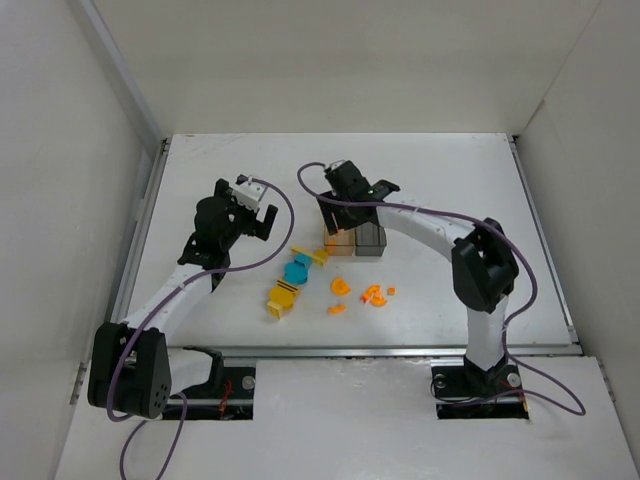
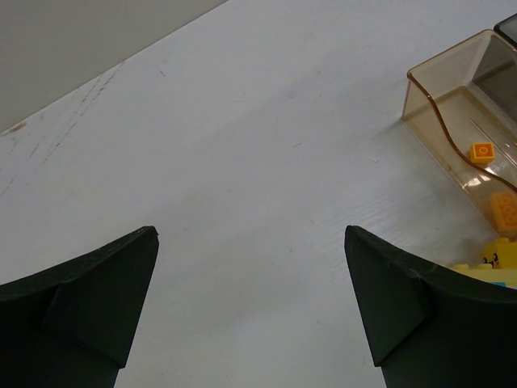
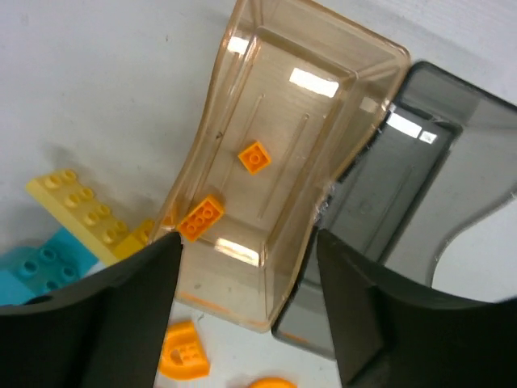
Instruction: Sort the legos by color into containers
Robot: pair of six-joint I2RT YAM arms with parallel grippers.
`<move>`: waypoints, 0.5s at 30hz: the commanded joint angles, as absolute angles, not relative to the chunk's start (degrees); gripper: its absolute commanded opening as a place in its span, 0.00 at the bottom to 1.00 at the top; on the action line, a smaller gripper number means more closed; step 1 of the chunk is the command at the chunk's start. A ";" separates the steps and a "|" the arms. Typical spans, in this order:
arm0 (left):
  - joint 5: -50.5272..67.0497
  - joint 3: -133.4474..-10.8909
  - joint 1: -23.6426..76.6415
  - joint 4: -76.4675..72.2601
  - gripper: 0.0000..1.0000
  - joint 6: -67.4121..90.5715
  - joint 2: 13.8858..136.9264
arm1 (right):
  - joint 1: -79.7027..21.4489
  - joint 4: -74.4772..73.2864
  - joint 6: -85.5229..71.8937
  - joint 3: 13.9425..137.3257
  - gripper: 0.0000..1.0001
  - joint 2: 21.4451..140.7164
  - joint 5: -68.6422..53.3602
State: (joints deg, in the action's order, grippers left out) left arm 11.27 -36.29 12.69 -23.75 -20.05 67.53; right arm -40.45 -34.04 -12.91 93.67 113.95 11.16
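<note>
The right claw (image 3: 249, 267) hangs released directly over the amber box (image 3: 212, 133), jaws spread with nothing between them. That pose suits dropping pieces in, and two orange legos, a small square plate (image 3: 254, 157) and a brick (image 3: 201, 217), lie on that box's floor. The grey box (image 3: 388, 194) joined to it looks empty. The left claw (image 2: 250, 242) is likewise spread wide and empty above the bench (image 1: 450, 180), off to the left of the boxes, probably parked clear of the work. A yellow plate (image 3: 81, 206), a teal piece (image 3: 32, 271) and an orange curved piece (image 3: 182, 356) lie loose on the near side of the boxes, so most of the sorting is yet to do.
</note>
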 commanded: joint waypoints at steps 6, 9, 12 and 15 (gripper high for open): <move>11.86 -36.12 12.92 -26.02 0.99 -20.21 66.09 | -40.17 -40.68 -21.78 78.42 0.87 94.58 14.15; 12.47 -36.12 13.44 -26.02 0.99 -20.21 66.09 | -40.17 -44.90 -28.36 71.65 0.83 93.43 12.84; 12.48 -36.12 13.45 -26.02 0.99 -20.21 66.62 | -40.17 -45.53 -34.68 64.88 0.71 90.54 12.22; 13.01 -36.12 13.45 -26.02 0.99 -20.21 66.62 | -38.85 -45.18 -38.40 60.75 0.58 89.48 11.26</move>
State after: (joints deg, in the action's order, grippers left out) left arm 11.86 -36.29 13.15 -23.75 -20.05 67.53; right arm -39.99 -43.16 -30.76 63.09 91.29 12.12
